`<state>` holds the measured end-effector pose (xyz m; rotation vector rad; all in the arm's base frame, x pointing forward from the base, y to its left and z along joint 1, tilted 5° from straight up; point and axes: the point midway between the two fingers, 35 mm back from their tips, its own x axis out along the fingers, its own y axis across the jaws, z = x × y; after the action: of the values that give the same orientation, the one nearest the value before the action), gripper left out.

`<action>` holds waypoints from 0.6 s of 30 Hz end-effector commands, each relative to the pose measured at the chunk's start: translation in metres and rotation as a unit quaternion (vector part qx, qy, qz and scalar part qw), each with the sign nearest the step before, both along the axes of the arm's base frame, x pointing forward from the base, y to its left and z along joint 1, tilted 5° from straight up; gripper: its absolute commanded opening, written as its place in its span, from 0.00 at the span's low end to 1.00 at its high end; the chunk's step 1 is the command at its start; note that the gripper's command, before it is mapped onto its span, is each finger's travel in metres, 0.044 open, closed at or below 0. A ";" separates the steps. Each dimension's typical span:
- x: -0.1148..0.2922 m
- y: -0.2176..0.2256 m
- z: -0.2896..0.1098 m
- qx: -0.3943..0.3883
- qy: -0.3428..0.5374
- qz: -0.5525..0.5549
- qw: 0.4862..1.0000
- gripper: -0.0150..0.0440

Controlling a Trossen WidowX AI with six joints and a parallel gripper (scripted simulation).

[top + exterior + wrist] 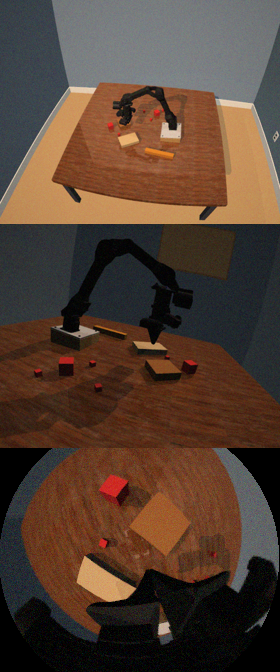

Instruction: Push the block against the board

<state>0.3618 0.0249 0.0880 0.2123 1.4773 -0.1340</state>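
The square block [123, 126] [162, 366] [161, 524] is orange-brown and lies flat. The board [128, 139] [145, 346] [102, 580] is a pale tan rectangle, also flat. They are apart, with bare table between them and their edges at an angle to each other. My gripper [123, 123] [153, 342] [149, 572] is shut and empty, raised above the table and touching neither part. In the top view it covers part of the block; in the wrist view it hides one end of the board.
A red cube [110, 126] [189, 366] [114, 489] stands beside the block. A tiny red cube [119, 134] [167, 357] [103, 543] lies near the gap. Another red cube [156, 113] [66, 366], several tiny ones and an orange bar [159, 153] [110, 332] lie farther off.
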 end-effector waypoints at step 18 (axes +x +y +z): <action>0.088 -0.108 -0.006 0.033 0.006 -0.337 0.941 0.25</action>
<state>0.4426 -0.0688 0.0840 0.6981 1.3877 -0.5823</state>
